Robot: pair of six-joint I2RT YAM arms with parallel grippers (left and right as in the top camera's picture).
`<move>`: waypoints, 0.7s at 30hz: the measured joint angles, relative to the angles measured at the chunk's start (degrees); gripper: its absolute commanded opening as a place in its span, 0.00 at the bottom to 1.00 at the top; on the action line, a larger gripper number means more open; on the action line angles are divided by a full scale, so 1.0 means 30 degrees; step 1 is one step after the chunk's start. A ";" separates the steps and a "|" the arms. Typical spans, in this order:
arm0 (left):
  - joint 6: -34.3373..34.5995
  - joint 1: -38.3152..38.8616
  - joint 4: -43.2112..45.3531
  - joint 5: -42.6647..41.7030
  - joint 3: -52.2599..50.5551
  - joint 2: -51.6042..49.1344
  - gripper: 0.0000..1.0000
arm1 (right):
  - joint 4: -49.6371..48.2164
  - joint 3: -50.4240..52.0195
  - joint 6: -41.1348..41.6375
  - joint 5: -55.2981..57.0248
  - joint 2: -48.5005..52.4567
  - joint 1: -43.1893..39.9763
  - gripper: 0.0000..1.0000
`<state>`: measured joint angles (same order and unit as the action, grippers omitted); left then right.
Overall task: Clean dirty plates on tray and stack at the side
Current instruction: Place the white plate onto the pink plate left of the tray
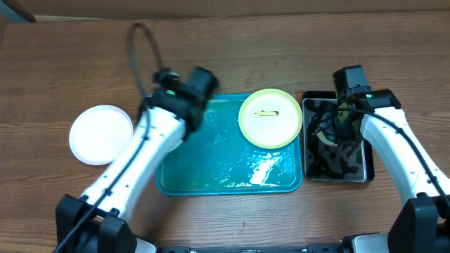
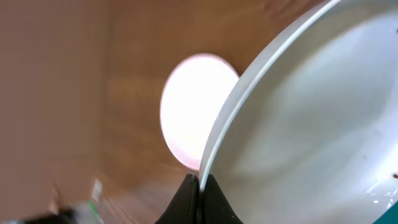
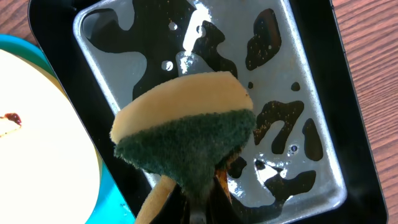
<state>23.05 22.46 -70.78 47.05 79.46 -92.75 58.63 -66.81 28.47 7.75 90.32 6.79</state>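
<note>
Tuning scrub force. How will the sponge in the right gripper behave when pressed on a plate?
Probably floppy: the sponge is yellow foam with a green scouring layer, pinched around its middle by the right gripper, so the free ends likely bend. Likely wet and drippy, since the black tub below holds puddles.

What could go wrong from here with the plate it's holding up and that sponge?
The left hand pinches the white plate only at its rim, tilted on edge, so it may slip and drop. The sponge in the right hand hangs over pooled water and could drip on the table. The yellow-green plate sits at the tray corner, so scrubbing might push it off.
</note>
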 measured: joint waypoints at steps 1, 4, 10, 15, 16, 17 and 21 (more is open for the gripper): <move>0.0087 -0.0831 0.0022 -0.0852 0.0000 0.0007 0.04 | 0.0000 0.0000 0.0000 -0.0007 0.0000 0.0000 0.04; 0.0204 -0.3162 0.0124 -0.3257 0.0007 0.0058 0.04 | 0.0000 0.0000 0.0007 -0.0007 0.0000 0.0000 0.04; -0.0415 -0.8714 0.1173 -0.8466 0.0015 0.0459 0.04 | -0.0015 0.0029 0.0007 0.0000 0.0000 0.0000 0.04; -0.0809 -1.3165 0.2011 -1.1591 0.0029 0.0488 0.04 | -0.0058 0.0372 0.0000 0.0007 0.0000 0.0000 0.04; -0.0823 -1.3967 0.2164 -1.2029 0.0029 0.0488 0.04 | -0.0073 0.0525 0.0000 -0.0007 0.0000 0.0000 0.04; -0.0816 -1.4790 0.2273 -1.2393 0.0029 0.0488 0.04 | -0.0066 0.0568 0.0000 0.0000 0.0000 0.0000 0.04; -0.0838 -1.7085 0.2586 -1.3165 0.0029 0.0364 0.04 | -0.0051 0.0707 0.0000 -0.0007 0.0000 0.0000 0.04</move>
<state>20.53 -28.80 -63.02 7.55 79.55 -91.66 58.48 -64.69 28.47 7.73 90.32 6.79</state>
